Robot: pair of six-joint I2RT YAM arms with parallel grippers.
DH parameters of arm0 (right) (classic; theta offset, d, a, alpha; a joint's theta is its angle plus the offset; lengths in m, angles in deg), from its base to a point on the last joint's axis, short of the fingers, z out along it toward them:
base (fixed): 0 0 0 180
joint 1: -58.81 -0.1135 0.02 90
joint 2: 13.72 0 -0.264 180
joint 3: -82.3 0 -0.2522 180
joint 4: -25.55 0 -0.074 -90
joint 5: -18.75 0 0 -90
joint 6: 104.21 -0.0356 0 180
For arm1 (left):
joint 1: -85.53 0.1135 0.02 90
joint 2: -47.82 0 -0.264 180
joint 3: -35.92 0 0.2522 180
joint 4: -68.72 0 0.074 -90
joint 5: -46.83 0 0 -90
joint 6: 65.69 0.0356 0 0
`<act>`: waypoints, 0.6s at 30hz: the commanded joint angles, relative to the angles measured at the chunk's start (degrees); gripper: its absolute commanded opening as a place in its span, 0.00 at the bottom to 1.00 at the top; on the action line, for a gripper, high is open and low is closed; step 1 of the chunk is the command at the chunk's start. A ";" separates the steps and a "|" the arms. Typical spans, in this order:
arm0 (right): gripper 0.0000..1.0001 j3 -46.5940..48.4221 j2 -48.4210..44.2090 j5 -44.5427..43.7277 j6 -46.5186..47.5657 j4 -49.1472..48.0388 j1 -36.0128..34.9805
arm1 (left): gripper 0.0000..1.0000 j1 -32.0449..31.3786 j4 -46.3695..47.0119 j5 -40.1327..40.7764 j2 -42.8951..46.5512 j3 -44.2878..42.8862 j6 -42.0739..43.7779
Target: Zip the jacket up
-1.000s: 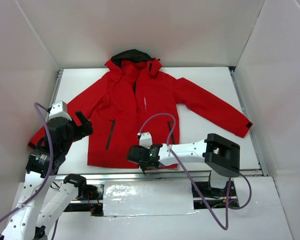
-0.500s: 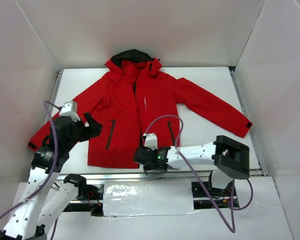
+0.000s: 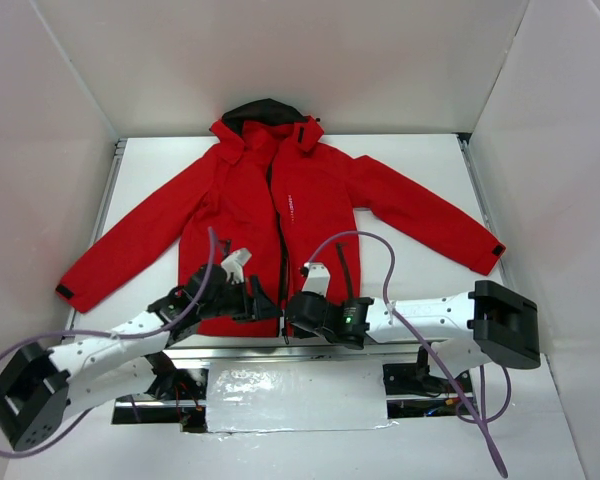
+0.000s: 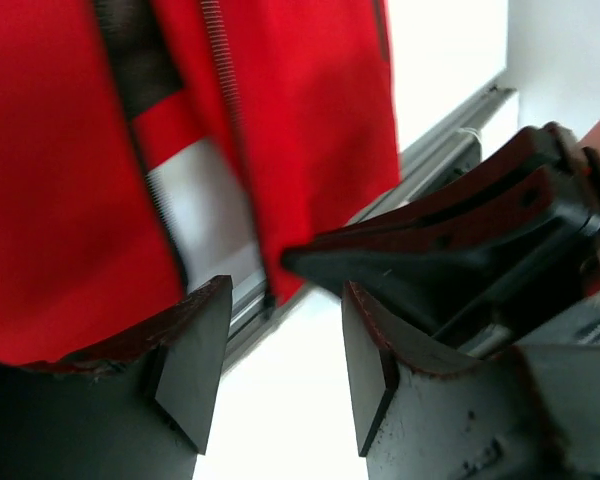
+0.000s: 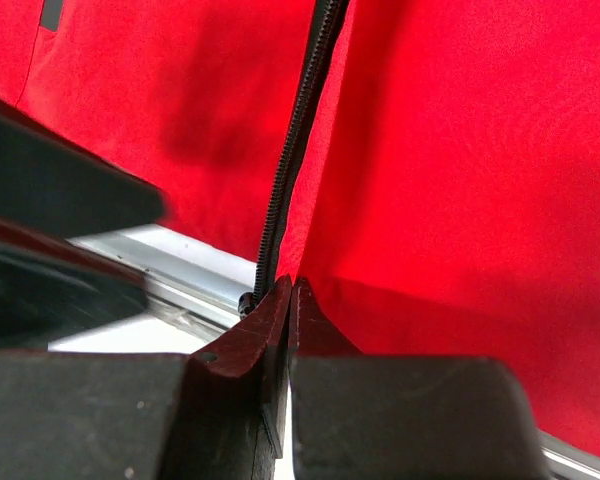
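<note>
Robot lab test cell, not a home or shop. Two white robot arms, left arm [image 3: 100, 352] and right arm [image 3: 430, 318], are bolted at the near edge of a white tabletop [image 3: 420, 170]. Plain white panels box it in: back wall [image 3: 280, 50], left wall [image 3: 30, 150], right wall [image 3: 550, 150]. Metal rails [image 3: 108, 180] frame the tabletop. Loose purple cables [image 3: 352, 234] run along the arms. A shiny sheet [image 3: 295, 395] covers the mount between the bases. The jacket [image 3: 250, 210] is spread flat, like a staged sample.

White table [image 3: 420, 165]. Red jacket [image 3: 245, 215] lies flat on it, front up. Hem right at left gripper [image 3: 268, 305] and right gripper [image 3: 292, 316]; hood farthest from them; sleeves spread to either side.
</note>
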 commanded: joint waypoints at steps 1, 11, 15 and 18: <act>0.00 0.03 -0.41 -0.91 -1.33 -2.76 -0.05 | 0.59 -3.62 14.02 2.85 -5.24 -2.72 -2.75; 0.00 -1.37 -1.28 -1.00 -2.21 -3.37 0.04 | 0.53 -6.44 13.41 8.48 -11.31 -3.69 -1.52; 0.00 -1.64 -1.64 -0.73 -2.13 -3.81 -0.05 | 0.52 -6.44 14.38 9.10 -13.42 -3.87 -0.99; 0.00 -1.81 -1.72 -1.00 -2.39 -3.63 -0.05 | 0.49 -6.44 15.17 9.37 -15.96 -4.40 -0.55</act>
